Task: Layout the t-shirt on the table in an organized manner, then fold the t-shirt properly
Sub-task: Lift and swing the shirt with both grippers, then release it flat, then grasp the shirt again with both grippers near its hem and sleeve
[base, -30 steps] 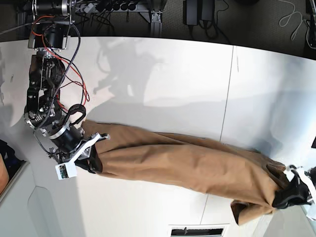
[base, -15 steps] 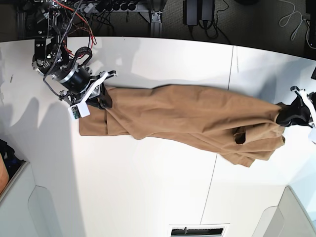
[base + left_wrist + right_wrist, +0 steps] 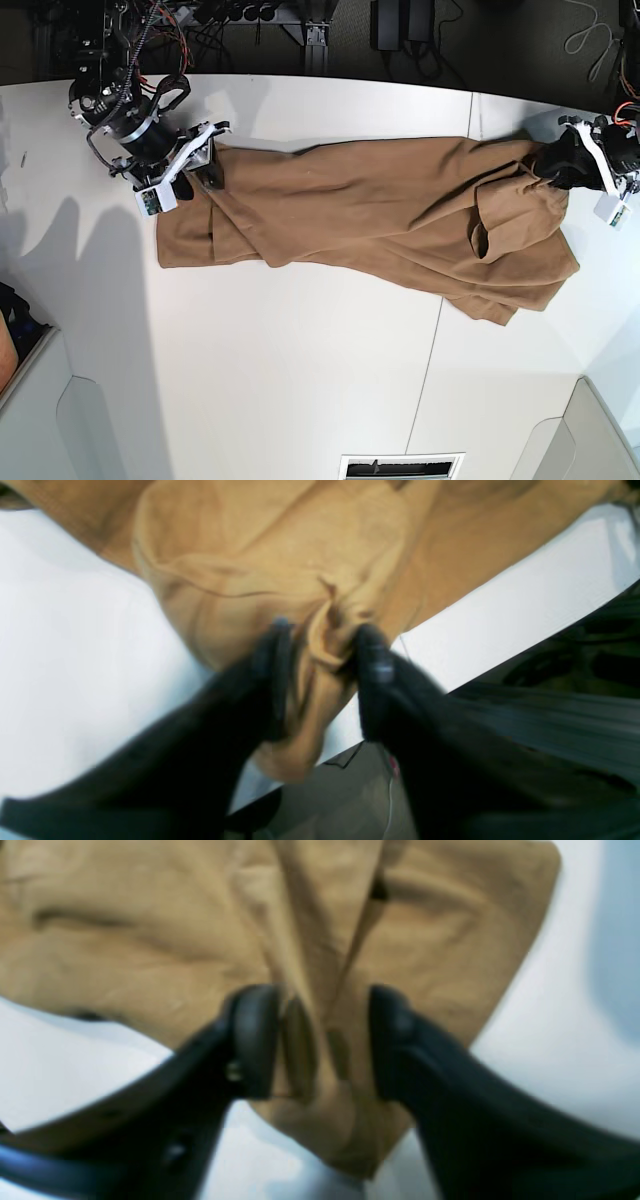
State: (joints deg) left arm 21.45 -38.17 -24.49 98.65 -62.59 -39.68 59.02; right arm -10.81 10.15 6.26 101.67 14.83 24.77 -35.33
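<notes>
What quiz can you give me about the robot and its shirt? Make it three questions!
1. True or false: the t-shirt lies neatly folded into a small square on the table.
2. Pick one: the t-shirt is A) blue, B) tan-brown, C) green.
3. Count: of the left gripper and the right gripper, how many have cloth between open jaws?
Key: 1 false; 2 B; 3 two.

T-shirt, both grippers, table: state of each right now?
T-shirt: stretched out lengthwise on the table, wrinkled, bunched and folded over at both ends.
Left gripper: jaws parted, bunched cloth between them.
Right gripper: jaws parted, cloth fold between them.
Table: white, shirt lying on it.
</notes>
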